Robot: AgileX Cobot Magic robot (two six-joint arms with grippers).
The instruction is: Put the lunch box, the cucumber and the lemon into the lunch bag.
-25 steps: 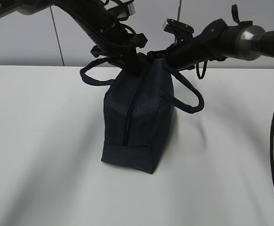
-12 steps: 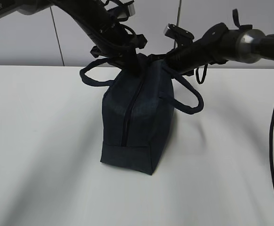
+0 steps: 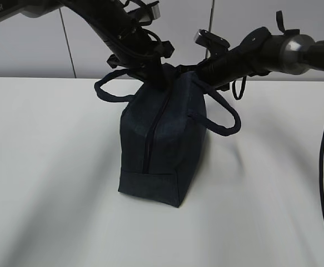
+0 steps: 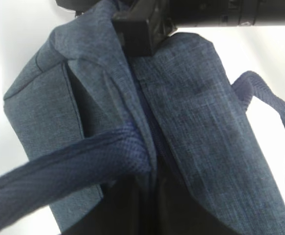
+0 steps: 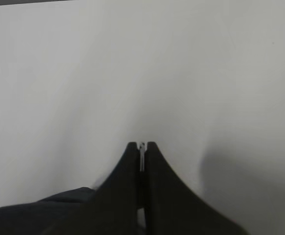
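I'm working both arms at the far top end of the lunch bag (image 3: 162, 147), which is standing upright about mid-table (image 3: 50, 167), its zipper line (image 3: 150, 133) running down the near face toward 6 o'clock. The bag looks zipped along that face as far as I can tell.

My left gripper (image 3: 157, 77) is coming in from 11 o'clock, sitting at the bag's top end. Jaws are pressed right together. In the left wrist view the bag fabric and one loop handle (image 4: 59, 171) are filling the frame just under me, w/ a dark block at 12 o'clock that's prob. the other arm's tip; can't tell if I'm pinching fabric or the zip pull, since my own tips aren't showing there.

My right gripper (image 5: 141, 147) is coming in from 2 o'clock to the same top end. Its jaws are closed too, w/ a thin pale sliver showing btwn them — poss. the metal pull, but too small to say. A bit of dark bag is sitting at 7 o'clock in that view.

Why both up here: I'm judging one side is steadying the bag so it isn't tipping while the other is working the zip.

Lunch box, cucumber & lemon: none in view on the table; can't tell if they're inside the bag.
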